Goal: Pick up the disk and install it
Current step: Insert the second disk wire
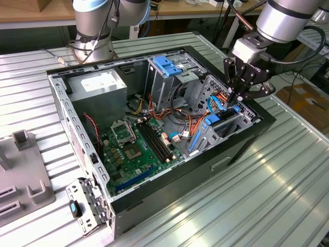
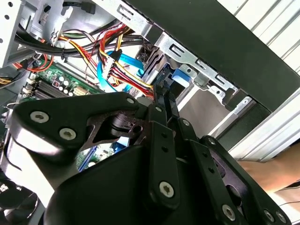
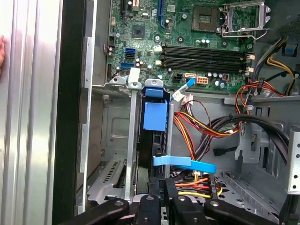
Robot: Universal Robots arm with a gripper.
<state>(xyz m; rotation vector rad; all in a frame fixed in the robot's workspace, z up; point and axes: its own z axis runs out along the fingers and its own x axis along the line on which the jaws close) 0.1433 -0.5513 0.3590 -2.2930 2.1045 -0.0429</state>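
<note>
The disk (image 3: 154, 115) stands on edge in a slot of the drive cage (image 3: 117, 140) at the front corner of the open computer case (image 1: 247, 135). Its bright blue rail faces up and its dark body shows below. In the exterior view the disk's blue rail (image 1: 229, 115) shows inside the cage, at that view's right. My gripper (image 1: 238, 98) points down at the disk's top edge. In both wrist views the fingertips (image 3: 162, 186) lie close together, and the disk's dark top edge is pinched between them. My gripper (image 2: 162, 91) ends right beside the blue rail (image 2: 181, 75).
A bare blue bracket (image 1: 167, 64) sits in the upper bay. A grey power-supply box (image 1: 100, 85) fills the case's back corner, with the green motherboard (image 1: 136, 144) on its floor. Coloured wires and a blue flat cable (image 3: 185, 163) run beside the cage. A grey fixture (image 1: 20, 170) lies at the exterior view's left.
</note>
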